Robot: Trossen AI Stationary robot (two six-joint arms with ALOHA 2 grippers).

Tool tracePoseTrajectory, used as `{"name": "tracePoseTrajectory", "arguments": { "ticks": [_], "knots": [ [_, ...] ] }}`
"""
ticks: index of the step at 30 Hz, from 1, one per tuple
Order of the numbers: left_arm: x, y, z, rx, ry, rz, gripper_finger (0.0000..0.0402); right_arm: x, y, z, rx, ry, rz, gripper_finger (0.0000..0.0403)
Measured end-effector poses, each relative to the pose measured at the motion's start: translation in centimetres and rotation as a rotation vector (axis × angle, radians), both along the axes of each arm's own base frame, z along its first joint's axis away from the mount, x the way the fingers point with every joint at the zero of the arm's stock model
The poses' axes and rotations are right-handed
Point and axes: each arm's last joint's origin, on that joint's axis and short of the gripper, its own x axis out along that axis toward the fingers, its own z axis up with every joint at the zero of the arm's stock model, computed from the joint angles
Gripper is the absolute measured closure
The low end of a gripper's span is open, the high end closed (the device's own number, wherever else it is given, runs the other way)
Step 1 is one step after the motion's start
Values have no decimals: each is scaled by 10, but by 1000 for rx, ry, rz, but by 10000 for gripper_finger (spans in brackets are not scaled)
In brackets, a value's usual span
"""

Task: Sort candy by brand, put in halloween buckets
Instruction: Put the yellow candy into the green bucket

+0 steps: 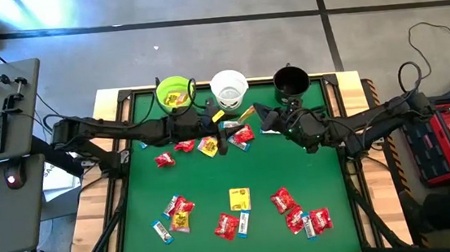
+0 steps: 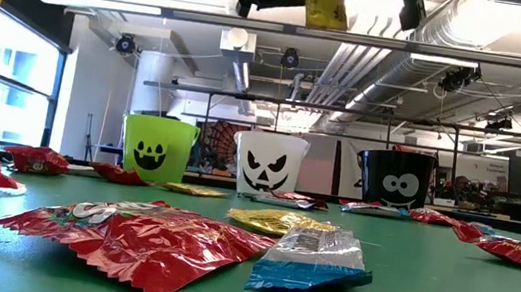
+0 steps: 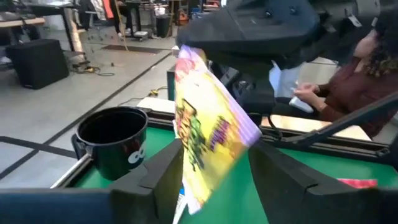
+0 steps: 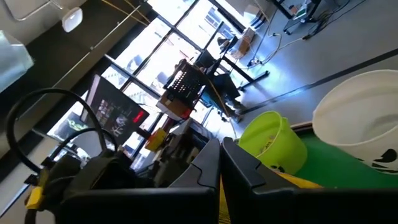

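A yellow candy packet [image 3: 211, 130] hangs in the air above the mat's far middle [image 1: 245, 113], near the top of the low view [image 2: 326, 5]. My right gripper [image 4: 221, 163], coming from the right [image 1: 263, 118], is shut on it. My left gripper [image 3: 217, 177], coming from the left [image 1: 227, 129], is open, one finger on each side of the packet's lower half; I cannot tell whether they touch it. The lime green [image 1: 175, 92], white [image 1: 229, 87] and black [image 1: 290, 80] buckets stand on their bases along the far edge. My right gripper pinches the yellow packet by its upper end [image 3: 186, 57] between its two shut fingers; its own wrist view shows only a yellow sliver [image 4: 221, 196] below them. The fingers come in about level from the table's right. The packet hangs tilted below them, clear of the mat.
Red packets [image 1: 282, 199], yellow packets [image 1: 239, 198] and blue-and-white bars [image 1: 161, 231] lie scattered over the green mat, mostly along the near half and under the grippers. The green bucket holds yellow candy [image 1: 177, 98]. A person [image 3: 367, 68] sits beyond the table's right side.
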Motion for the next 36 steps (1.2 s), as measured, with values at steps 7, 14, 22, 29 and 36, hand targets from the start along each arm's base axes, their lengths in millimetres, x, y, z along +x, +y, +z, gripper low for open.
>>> {"name": "tracePoseTrajectory", "arguments": {
  "ticks": [7, 14, 22, 29, 36],
  "knots": [
    [2, 2, 10, 104, -6, 26, 339, 0, 1, 2, -11, -5, 27, 403],
    [2, 2, 11, 120, -5, 34, 396, 1, 1, 3, -64, 27, 51, 399],
    [-6, 11, 20, 129, -19, 74, 401, 1, 1, 2, -148, 101, 57, 314],
    [-28, 30, 32, 127, 34, 140, 401, 1, 1, -1, -156, 139, 61, 243],
    [-61, 58, 39, 112, 158, 295, 401, 1, 1, -9, -142, 210, 62, 237]
  ]
}}
